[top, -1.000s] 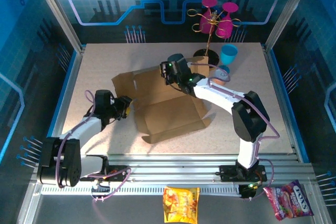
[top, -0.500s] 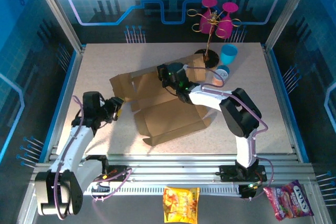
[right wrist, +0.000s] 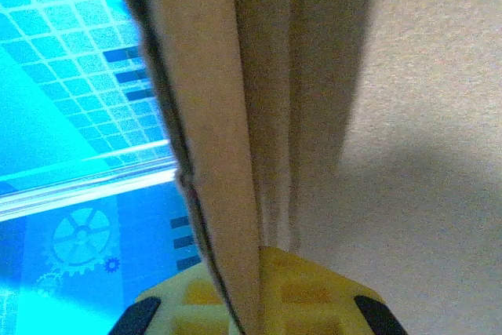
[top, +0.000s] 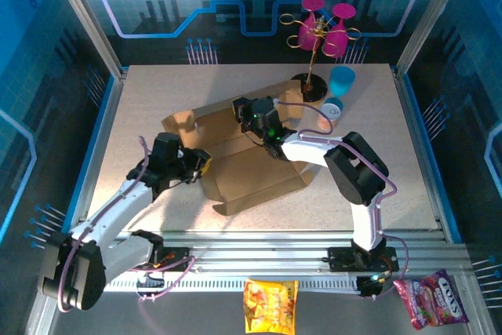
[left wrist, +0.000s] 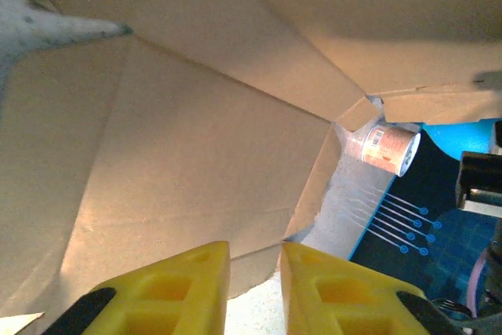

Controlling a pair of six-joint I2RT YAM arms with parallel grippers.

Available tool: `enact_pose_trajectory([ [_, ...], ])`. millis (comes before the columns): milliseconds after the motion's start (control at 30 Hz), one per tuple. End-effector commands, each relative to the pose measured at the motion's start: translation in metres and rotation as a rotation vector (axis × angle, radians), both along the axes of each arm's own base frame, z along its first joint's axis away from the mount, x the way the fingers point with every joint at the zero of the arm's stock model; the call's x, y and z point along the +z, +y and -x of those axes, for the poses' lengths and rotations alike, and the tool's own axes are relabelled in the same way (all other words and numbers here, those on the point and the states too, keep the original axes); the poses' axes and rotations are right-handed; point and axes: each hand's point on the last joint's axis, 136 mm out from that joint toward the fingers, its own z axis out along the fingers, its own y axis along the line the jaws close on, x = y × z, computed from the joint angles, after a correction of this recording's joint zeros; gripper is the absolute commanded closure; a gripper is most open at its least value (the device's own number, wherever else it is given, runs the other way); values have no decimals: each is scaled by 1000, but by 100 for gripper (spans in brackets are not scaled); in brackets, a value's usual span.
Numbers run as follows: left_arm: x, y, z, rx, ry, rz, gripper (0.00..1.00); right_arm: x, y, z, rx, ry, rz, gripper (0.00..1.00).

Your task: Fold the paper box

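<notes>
Though near paper box (top: pixel 255 174), blue cup (top: pixel 342 81) apart.

The right gripper (right wrist: pixel 249 304) clamps the edge of the paper box (right wrist: pixel 208 115) between yellow fingers (right wrist: pixel 314 296), with speckled table (right wrist: pixel 423 76) to the right and blue wall (right wrist: pixel 63 76) to the left.

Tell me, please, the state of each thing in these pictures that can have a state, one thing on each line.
paper box: partly folded, base flat on the table, back wall lifted.
right claw: shut on the paper box's lifted wall.
left claw: open, empty, at the box's left edge.
blue cup: upright, mouth up.
pink cups: hanging on the rack.
</notes>
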Motion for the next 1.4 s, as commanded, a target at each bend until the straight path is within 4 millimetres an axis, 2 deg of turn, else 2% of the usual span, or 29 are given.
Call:
enact_pose_trajectory([
  [0, 8, 7, -27, 179, -85, -20, 82, 7, 6, 3, 4, -25, -46, 100],
  [167, 11, 7, -64, 322, -277, -21, 88, 8, 5, 4, 0, -6, -69, 100],
  [333, -12, 4, -91, 384, -300, -9, 90, 2, 4, 6, 9, 15, -71, 100],
  [600, -58, 8, -106, 444, -235, -29, 92, -24, -3, 17, 29, 58, -52, 100],
  [700, -66, 7, -107, 441, -223, -26, 92, -32, -7, 22, 31, 70, -43, 100],
  [767, -60, 4, -106, 425, -245, -9, 92, -35, -11, 21, 23, 68, -38, 100],
  [867, -35, -3, -100, 377, -268, 34, 89, -31, -17, 15, 17, 35, -43, 100],
  [1000, 13, -4, -70, 278, -260, 2, 69, -14, -20, 3, 18, -24, -55, 100],
  [1067, 36, 9, -51, 245, -262, -66, 60, -8, -21, -1, 15, -43, -63, 100],
  [1133, 50, 32, -33, 230, -240, -131, 58, -5, -21, -4, 16, -52, -66, 100],
  [1200, 49, 71, -16, 264, -183, -186, 59, -5, -19, -6, 17, -54, -67, 100],
  [1267, 46, 104, -9, 290, -165, -212, 62, -5, -18, -7, 17, -55, -73, 100],
  [1367, 42, 131, -14, 205, -136, -302, 61, -4, -15, -9, 22, -56, -73, 100],
])
